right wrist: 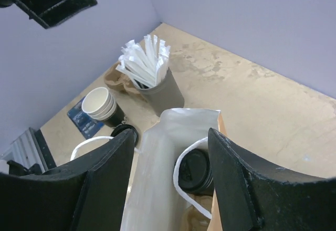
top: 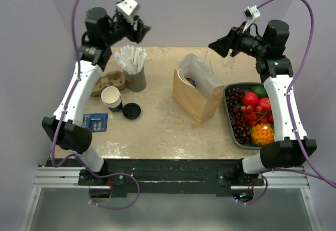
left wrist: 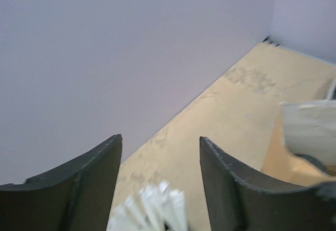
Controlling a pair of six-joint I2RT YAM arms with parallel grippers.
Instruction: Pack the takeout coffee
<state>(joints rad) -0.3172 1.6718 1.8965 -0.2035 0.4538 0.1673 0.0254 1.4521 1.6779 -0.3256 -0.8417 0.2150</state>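
The takeout coffee [right wrist: 195,171], a dark cup with a black lid, stands inside the brown paper bag [top: 197,101] with a white lining and white handles; in the top view its lid [top: 189,81] just shows in the bag's mouth. My right gripper [right wrist: 170,142] is open and empty, raised above the bag; it also shows in the top view [top: 219,45]. My left gripper [left wrist: 160,147] is open and empty, raised at the back left over the straw holder; it also shows in the top view [top: 143,30].
A grey holder of white wrapped straws [top: 135,72], a cardboard cup carrier [top: 107,82], a stack of lidless cups [top: 112,98], a loose black lid [top: 131,111] and a blue card [top: 95,122] lie at the left. A tray of fruit [top: 250,116] sits at the right.
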